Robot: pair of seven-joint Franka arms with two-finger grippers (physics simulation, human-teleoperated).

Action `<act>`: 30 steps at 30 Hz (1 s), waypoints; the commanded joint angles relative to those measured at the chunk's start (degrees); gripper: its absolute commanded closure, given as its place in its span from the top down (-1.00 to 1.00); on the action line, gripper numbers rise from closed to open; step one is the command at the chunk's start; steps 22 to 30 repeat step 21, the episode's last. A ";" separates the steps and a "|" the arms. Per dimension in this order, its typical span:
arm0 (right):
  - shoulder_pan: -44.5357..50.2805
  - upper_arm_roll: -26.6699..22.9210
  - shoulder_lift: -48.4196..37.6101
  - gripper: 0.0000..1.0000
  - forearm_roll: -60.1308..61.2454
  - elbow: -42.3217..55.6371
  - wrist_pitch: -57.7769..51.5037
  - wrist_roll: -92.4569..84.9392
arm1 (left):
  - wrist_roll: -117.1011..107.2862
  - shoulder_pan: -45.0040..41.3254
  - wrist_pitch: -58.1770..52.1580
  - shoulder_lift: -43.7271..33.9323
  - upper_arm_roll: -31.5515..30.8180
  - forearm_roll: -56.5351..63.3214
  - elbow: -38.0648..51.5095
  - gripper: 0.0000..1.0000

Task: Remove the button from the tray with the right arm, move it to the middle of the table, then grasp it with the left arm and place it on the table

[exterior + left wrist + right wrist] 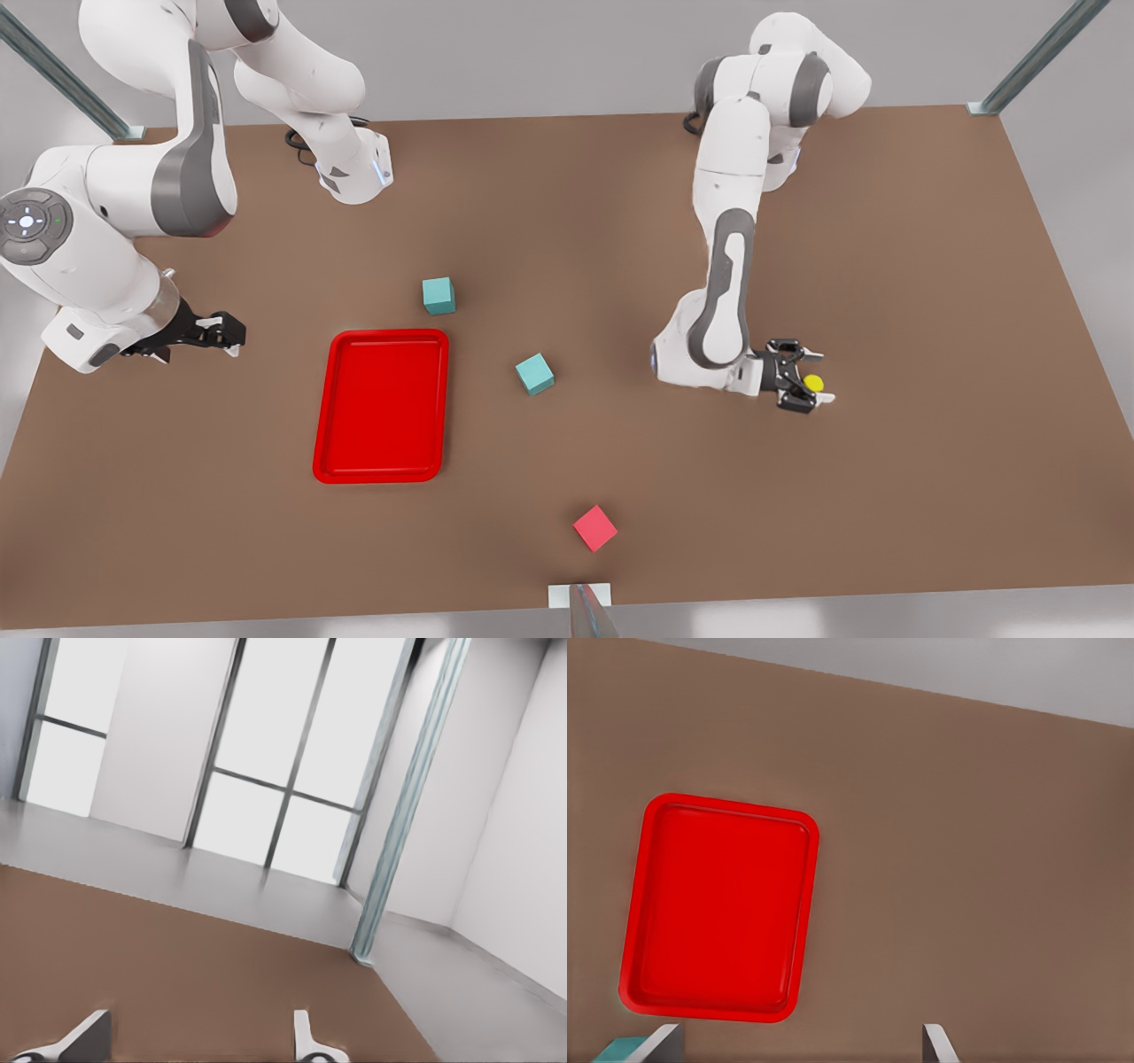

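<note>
Brown desk (886, 266): empty red tray (381, 406) at 9 o'clock, button (812, 384) at 3 o'clock, touching the left hand (806, 378), whose grip I cannot tell. Right hand (232, 335), released, waits beyond the tray. Next, judging: withdraw cleanly.

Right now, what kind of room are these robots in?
Probably a simulated robot test lab: two white arms bolted to a brown table with metal corner posts, bare walls, tall windows.

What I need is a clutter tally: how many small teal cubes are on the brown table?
2. One teal cube lies just beyond the flat red tray's far right corner; the other lies at the tray's right in the front view. None seems hidden.
</note>
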 commanded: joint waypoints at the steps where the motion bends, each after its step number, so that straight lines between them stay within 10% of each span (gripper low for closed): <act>1: 0.05 0.03 -0.07 1.00 0.20 0.01 -0.10 -0.21 | 101.01 1.51 5.65 -5.52 0.18 -44.75 5.46 1.00; 2: 0.05 0.03 -0.07 1.00 0.38 0.01 -0.10 -0.12 | 120.62 5.20 0.51 -6.39 0.71 -68.32 9.27 1.00; 5: -0.48 0.03 2.13 1.00 0.73 -0.08 -0.10 -0.03 | 161.91 9.87 -40.49 -12.98 17.76 -66.27 33.09 1.00; 8: -1.10 -0.15 3.27 1.00 3.72 0.28 0.08 0.05 | 153.13 28.15 -27.41 -37.06 -17.21 -40.59 18.78 1.00; 10: -0.92 -0.15 3.27 1.00 3.63 -0.34 -1.07 -0.03 | 149.60 32.37 -14.39 -43.93 -21.97 -40.68 2.77 1.00; 30: -1.89 -0.33 3.98 1.00 5.21 0.01 -1.07 0.49 | 149.69 34.57 -16.59 -42.26 -25.83 -41.74 3.65 1.00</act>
